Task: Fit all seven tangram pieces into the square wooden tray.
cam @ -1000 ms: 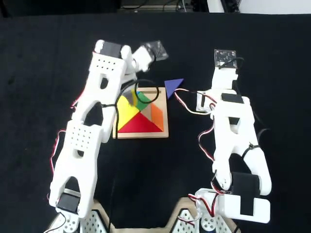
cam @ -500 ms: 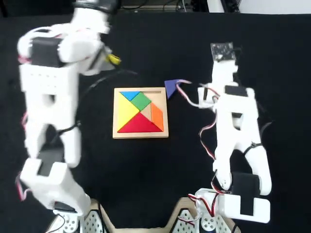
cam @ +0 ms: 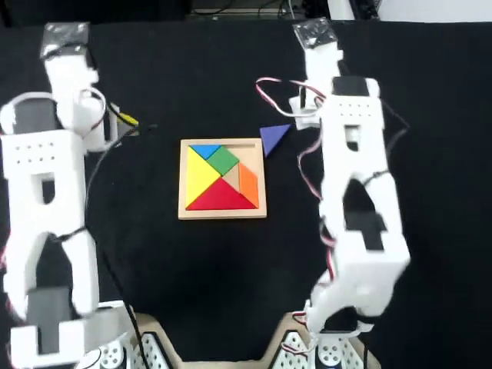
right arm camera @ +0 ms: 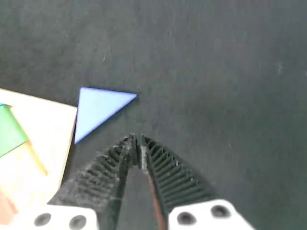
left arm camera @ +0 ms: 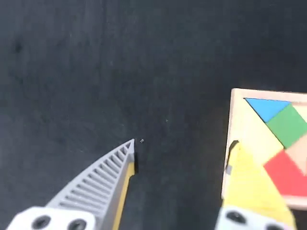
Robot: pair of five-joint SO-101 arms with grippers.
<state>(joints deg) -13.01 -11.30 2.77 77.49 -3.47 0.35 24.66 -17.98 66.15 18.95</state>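
Observation:
The square wooden tray [cam: 223, 213] lies mid-table holding light blue, green, yellow, red and orange pieces; its far right corner is bare wood. A dark blue triangle [cam: 274, 136] lies on the black cloth just off that corner. My right gripper [cam: 296, 121] hangs beside the triangle; in the right wrist view its fingers are shut and empty [right arm camera: 139, 142], a short way from the blue triangle [right arm camera: 98, 111] and the tray [right arm camera: 48, 129]. My left gripper [cam: 127, 121] sits off the tray's left side, open and empty [left arm camera: 182, 153], with the tray [left arm camera: 230, 143] at one side.
Black cloth covers the table all round the tray. Both white arms rise tall on either side of it, with red and white cables hanging by the right arm [cam: 307, 165]. The arm bases [cam: 223, 350] stand at the front edge.
My left arm has swung off the tray to the left, away from the pieces. My right arm has shifted toward the back. The blue triangle has stayed put.

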